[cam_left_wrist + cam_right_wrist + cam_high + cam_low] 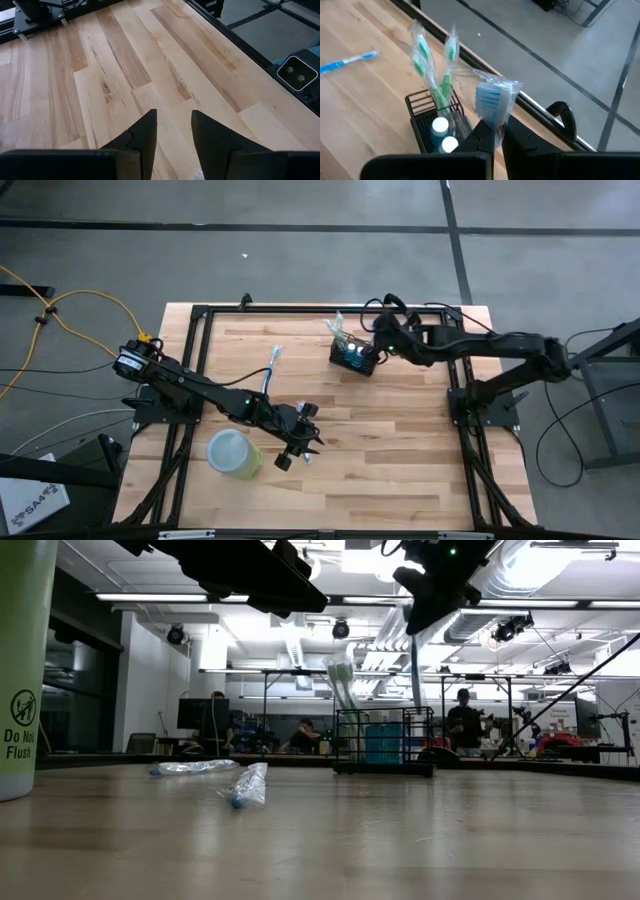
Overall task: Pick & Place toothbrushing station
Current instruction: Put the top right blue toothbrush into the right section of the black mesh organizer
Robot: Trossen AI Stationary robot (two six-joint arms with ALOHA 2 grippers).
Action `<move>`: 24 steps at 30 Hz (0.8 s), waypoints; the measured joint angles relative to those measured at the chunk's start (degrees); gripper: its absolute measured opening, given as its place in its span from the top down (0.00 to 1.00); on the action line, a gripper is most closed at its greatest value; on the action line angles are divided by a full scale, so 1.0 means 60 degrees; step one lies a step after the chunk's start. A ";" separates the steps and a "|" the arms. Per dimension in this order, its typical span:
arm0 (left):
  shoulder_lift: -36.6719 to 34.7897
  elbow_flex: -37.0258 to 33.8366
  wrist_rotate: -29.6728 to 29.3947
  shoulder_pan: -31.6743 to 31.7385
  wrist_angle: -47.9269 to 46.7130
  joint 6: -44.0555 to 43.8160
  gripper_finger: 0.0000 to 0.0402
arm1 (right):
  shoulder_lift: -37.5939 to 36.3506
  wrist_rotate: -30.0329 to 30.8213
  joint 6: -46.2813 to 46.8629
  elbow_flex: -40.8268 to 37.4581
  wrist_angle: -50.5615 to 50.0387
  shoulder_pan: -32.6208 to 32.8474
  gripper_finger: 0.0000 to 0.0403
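A loose toothbrush (271, 370) lies mid-table, and a green cup (234, 452) stands near the front beside the left gripper (299, 442), whose fingers are parted and hold nothing. The black basket (355, 357) sits near the far edge with 3 green wrapped toothbrushes (436, 65) standing in it. Above it, the right gripper (499, 131) pinches a blue wrapped toothbrush (492, 102).

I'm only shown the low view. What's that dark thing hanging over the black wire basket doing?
Observer: Those are the right arm's jaws, shut on a wrapped blue toothbrush above the basket.
Operator: Is anything inside the basket?
Observer: Three green toothbrushes in wrappers, plus two white caps low down.
Operator: And the other arm?
Observer: The left arm's jaws stand open and empty, beside the light-green cup.
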 joint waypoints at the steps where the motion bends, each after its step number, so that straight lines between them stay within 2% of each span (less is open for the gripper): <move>1: 0.0000 0.0000 0.0000 0.0000 -0.0004 0.0000 0.71 | 0.0095 0.0000 0.0007 0.0000 0.0007 -0.0005 0.99; 13: 0.0000 0.0000 0.0010 -0.0004 -0.0101 -0.0040 0.71 | 0.0699 0.0090 0.1014 -0.0017 0.0019 -0.0428 0.99; 24: 0.0000 0.0000 0.0033 -0.0004 -0.0242 -0.0036 0.71 | 0.0699 -0.0243 0.1769 -0.1463 0.1193 -0.0670 0.99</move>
